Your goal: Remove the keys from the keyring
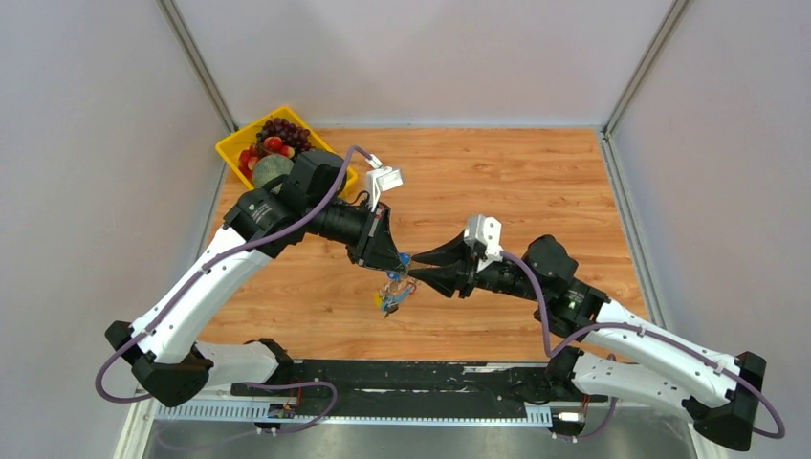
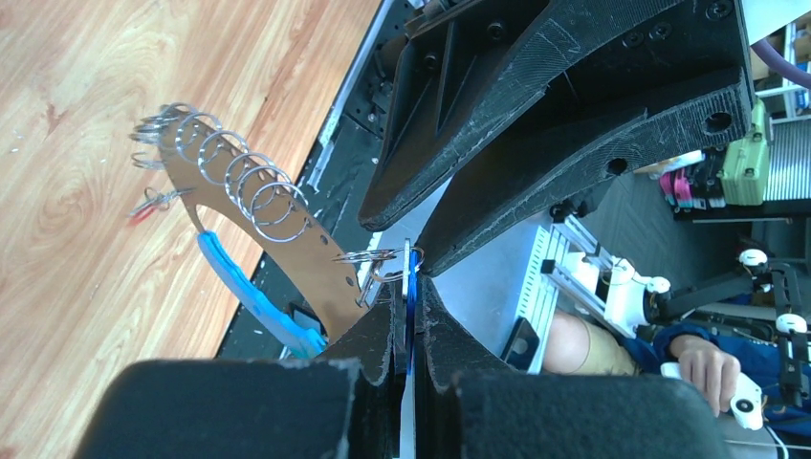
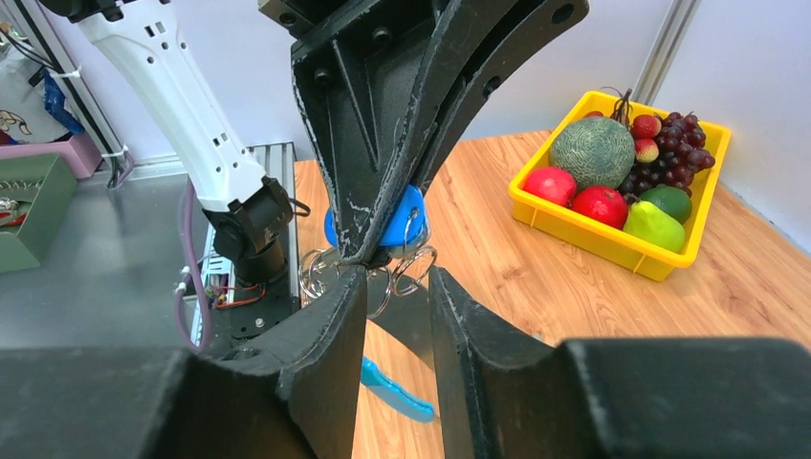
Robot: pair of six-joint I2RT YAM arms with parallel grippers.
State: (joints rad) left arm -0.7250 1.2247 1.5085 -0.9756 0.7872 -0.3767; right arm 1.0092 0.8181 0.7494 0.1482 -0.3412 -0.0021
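My left gripper [image 1: 399,262] is shut on a blue-headed key [image 1: 405,258], held above the table. The key also shows in the left wrist view [image 2: 410,308] and in the right wrist view [image 3: 403,216]. The keyring [image 1: 392,293] hangs from that key: a brown strap with several silver rings [image 2: 251,186] and a light-blue band [image 2: 247,290]. A red key [image 2: 143,211] and a yellow head [image 1: 381,302] dangle at its low end. My right gripper [image 1: 418,267] is open, its jaws [image 3: 397,287] just beside the rings [image 3: 413,273], holding nothing.
A yellow basket [image 1: 228,153] of fruit stands at the table's back left, and shows in the right wrist view [image 3: 612,239]. The black rail [image 1: 402,375] with the arm bases runs along the near edge. Grey walls close in both sides.
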